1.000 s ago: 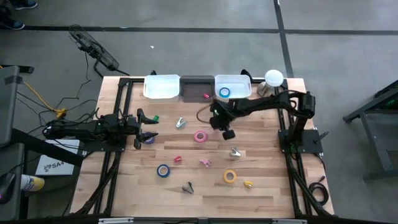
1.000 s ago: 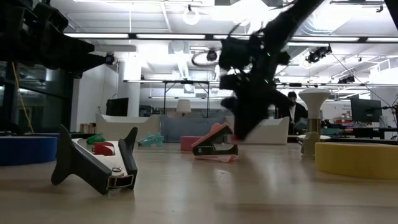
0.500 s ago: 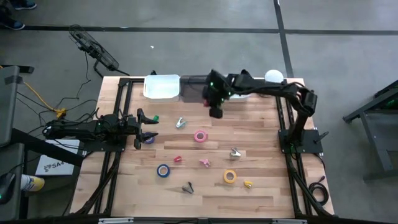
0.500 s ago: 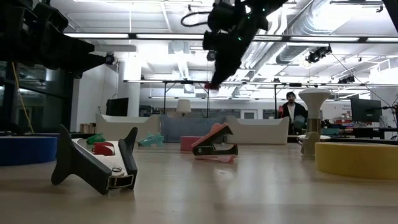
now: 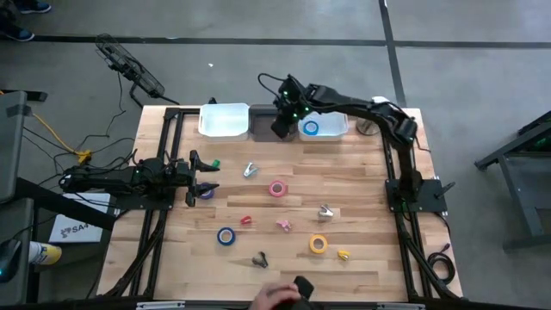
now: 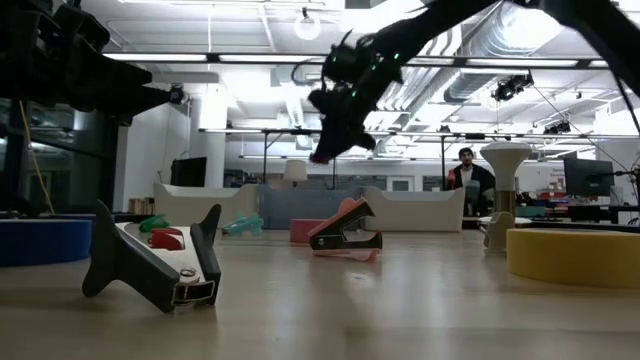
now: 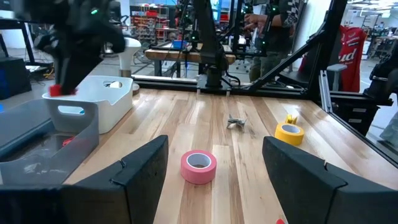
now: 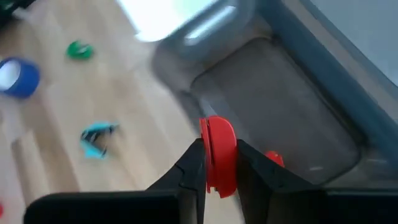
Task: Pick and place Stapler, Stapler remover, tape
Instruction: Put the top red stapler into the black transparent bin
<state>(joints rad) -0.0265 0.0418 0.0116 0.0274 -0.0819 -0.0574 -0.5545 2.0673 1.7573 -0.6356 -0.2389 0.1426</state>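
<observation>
From above, a pale wooden table (image 5: 284, 224) is sitting on a grey floor, with three bins along its far edge: white (image 5: 224, 120), grey (image 5: 267, 116) and white (image 5: 325, 121). The right gripper (image 5: 281, 127) is hovering over the grey bin. The left gripper (image 5: 200, 180) is waiting near the table's left edge. Tape rolls are lying scattered: pink (image 5: 277, 189), blue (image 5: 225, 236), yellow (image 5: 318, 244), and a cyan one (image 5: 311, 128) inside the right-hand white bin. A person's hand (image 5: 274, 298) is showing at the near edge.

At table height, a black stapler remover (image 6: 150, 262) is lying close by, a pink one (image 6: 345, 231) farther back, under bright ceiling lights in an open workshop.

Through the left wrist camera, the left gripper's fingers (image 7: 140, 174) are standing wide apart, holding nothing, with the pink tape roll between them farther off.

Through the right wrist camera, the right gripper's fingers (image 8: 189, 171) are pinching a small red stapler above the grey bin, where another red piece (image 8: 272, 159) is lying.
</observation>
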